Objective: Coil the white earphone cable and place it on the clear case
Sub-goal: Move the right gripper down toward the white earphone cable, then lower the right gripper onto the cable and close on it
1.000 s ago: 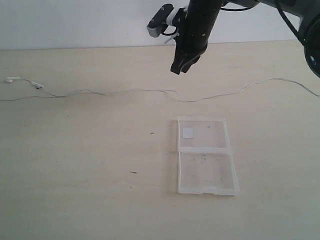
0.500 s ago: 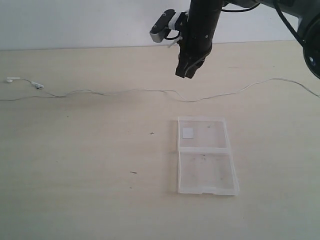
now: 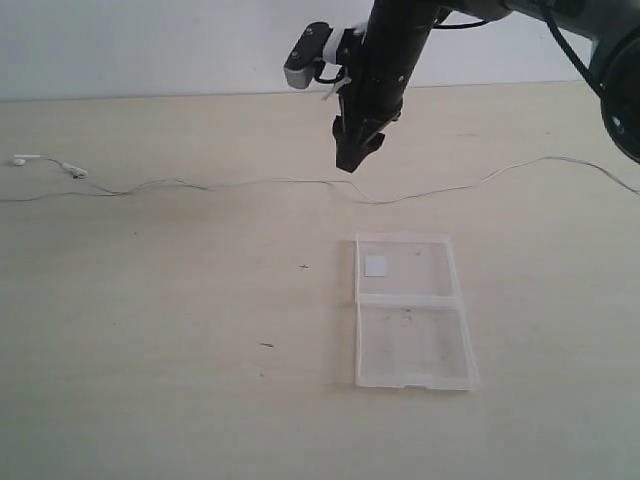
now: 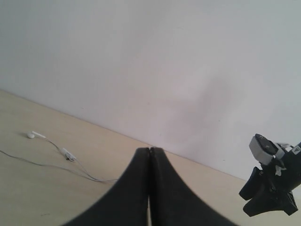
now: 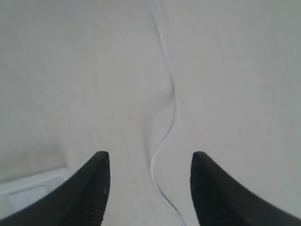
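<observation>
Lying stretched out on the table (image 3: 150, 400), the white earphone cable (image 3: 250, 182) runs from its earbuds (image 3: 72, 170) at the far left to the right edge; the right gripper (image 3: 352, 158) hangs over its middle, fingers apart. The clear case (image 3: 412, 312) lies open and flat on the near side of the cable, apart from it, slightly right of the gripper; the left gripper (image 4: 149, 151), seen only by its own camera, has its fingers pressed together, empty.

Your white earphone cable (image 3: 260, 181) runs off at 3 and 9 o'clock; its earbuds (image 3: 72, 170) seem too small to detail.
</observation>
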Robot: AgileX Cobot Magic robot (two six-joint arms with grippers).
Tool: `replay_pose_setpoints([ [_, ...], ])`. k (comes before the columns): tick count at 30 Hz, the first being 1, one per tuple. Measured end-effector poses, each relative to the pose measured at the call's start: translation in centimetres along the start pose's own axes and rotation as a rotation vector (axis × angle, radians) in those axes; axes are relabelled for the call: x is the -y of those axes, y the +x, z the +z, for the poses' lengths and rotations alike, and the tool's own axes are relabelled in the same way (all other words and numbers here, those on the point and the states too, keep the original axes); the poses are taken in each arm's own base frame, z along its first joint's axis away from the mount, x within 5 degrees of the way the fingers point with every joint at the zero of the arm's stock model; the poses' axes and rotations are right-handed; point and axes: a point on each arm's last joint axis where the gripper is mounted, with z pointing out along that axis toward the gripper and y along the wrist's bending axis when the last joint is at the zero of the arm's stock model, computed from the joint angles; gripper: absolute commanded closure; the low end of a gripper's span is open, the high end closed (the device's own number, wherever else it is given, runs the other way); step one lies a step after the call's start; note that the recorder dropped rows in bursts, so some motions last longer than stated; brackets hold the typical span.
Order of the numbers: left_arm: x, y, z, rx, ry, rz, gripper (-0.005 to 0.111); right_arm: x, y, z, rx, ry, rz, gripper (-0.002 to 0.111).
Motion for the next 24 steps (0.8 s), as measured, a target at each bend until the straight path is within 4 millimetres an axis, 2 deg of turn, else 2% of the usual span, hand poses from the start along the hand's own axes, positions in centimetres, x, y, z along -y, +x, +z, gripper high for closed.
replay_pose_setpoints([
  [7,0.0,0.0,0.0,0.000,0.000,0.000,0.107,-0.4,0.0,0.6,-0.006,-0.041,-0.049,0.053],
  [16,0.0,0.0,0.0,0.000,0.000,0.000,0.107,-0.2,1.1,4.4,-0.088,-0.078,-0.059,0.053],
  [24,0.0,0.0,0.0,0.000,0.000,0.000,0.107,0.3,1.2,5.5,-0.088,-0.036,-0.070,0.053],
])
